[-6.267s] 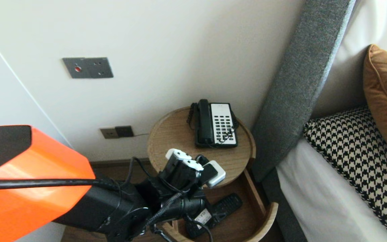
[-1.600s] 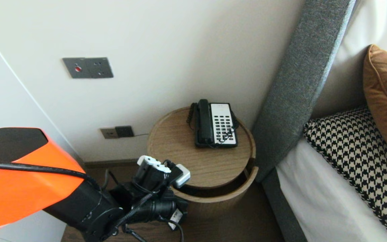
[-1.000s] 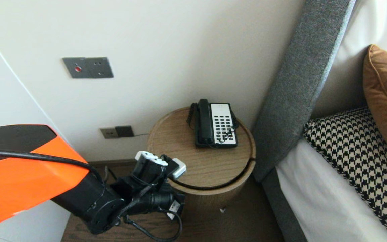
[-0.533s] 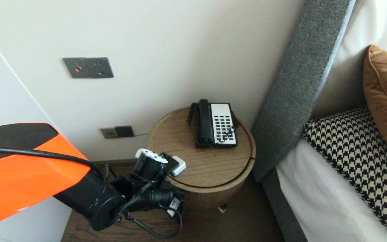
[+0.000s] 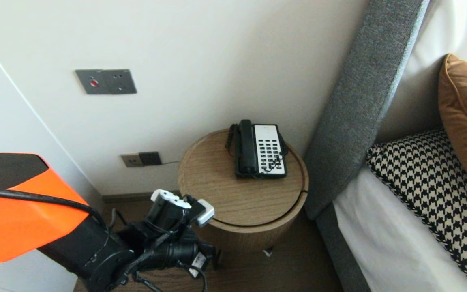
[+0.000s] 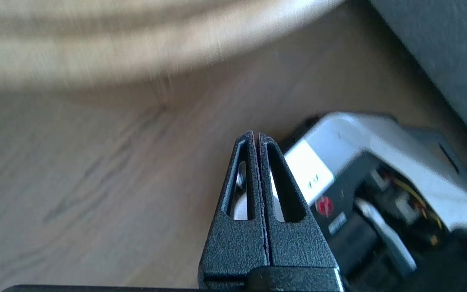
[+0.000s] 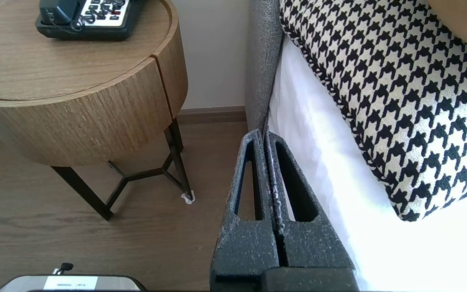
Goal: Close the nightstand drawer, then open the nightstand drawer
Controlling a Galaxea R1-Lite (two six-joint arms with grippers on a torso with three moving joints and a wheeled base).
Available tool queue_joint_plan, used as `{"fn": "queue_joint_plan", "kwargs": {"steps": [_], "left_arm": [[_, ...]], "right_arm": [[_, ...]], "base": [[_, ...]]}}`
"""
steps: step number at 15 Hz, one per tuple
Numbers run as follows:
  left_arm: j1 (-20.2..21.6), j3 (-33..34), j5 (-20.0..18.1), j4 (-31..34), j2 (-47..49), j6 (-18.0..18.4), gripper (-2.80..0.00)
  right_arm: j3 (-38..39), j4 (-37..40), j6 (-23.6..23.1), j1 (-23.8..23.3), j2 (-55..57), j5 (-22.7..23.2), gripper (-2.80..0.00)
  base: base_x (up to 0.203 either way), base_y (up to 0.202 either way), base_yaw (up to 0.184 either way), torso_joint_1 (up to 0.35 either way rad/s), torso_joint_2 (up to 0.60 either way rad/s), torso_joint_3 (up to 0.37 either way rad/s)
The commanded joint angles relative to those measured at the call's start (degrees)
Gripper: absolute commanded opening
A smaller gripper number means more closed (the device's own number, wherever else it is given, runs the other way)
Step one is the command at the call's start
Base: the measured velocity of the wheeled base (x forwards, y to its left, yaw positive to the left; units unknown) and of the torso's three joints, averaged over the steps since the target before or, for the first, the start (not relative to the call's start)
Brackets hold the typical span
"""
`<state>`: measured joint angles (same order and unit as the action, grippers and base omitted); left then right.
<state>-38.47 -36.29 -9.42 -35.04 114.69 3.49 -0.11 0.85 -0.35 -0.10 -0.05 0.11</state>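
- Left gripper (image 6: 255,138): fingers pressed together, holding nothing, beside the front-left edge of the bedside table (image 5: 217,182).
- Drawer (image 5: 253,237): flush in the table's front. Judgement: keep the arm off that rim.
- Right gripper (image 7: 264,136): fingers together, parked low beside the bed (image 5: 379,243).
- Telephone (image 5: 260,150): at the table's back edge, with wood floor (image 5: 290,267) below.

Phone (image 5: 260,150) on round table (image 5: 217,186); bed (image 5: 383,239) right of table; left hand (image 6: 255,138) at table's front-left edge.
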Motion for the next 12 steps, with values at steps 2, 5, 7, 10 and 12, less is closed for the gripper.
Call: {"fn": "queue_joint_plan", "kwargs": {"steps": [2, 5, 7, 10, 12], "left_arm": [[-0.02, 4.50, -0.08, -0.10, -4.41, -0.04, -2.80], [0.09, 7.23, 0.39, 0.25, -8.64, -2.11, -2.80], [0.88, 9.22, 1.46, 0.41, -12.12, -6.36, -2.80], [3.53, 11.77, 4.34, 2.09, -18.71, -8.32, -2.80], [6.26, 12.36, 5.49, 5.78, -25.21, -8.50, -2.80]], "right_arm": [[0.03, -0.04, -0.08, 0.01, 0.05, -0.02, -2.80], [-0.06, 0.03, -0.09, 0.01, 0.05, -0.02, -2.80], [-0.03, 0.03, -0.03, 0.01, 0.05, 0.01, -2.80], [0.00, 0.03, -0.03, 0.01, 0.05, 0.06, -2.80], [-0.06, 0.03, -0.09, 0.01, 0.05, 0.05, -2.80]], "base": [[0.000, 0.000, 0.000, 0.000, 0.00, 0.000], [0.000, 0.000, 0.000, 0.000, 0.00, 0.000], [0.000, 0.000, 0.000, 0.000, 0.00, 0.000], [0.000, 0.000, 0.000, 0.000, 0.00, 0.000], [0.000, 0.000, 0.000, 0.000, 0.00, 0.000]]}}
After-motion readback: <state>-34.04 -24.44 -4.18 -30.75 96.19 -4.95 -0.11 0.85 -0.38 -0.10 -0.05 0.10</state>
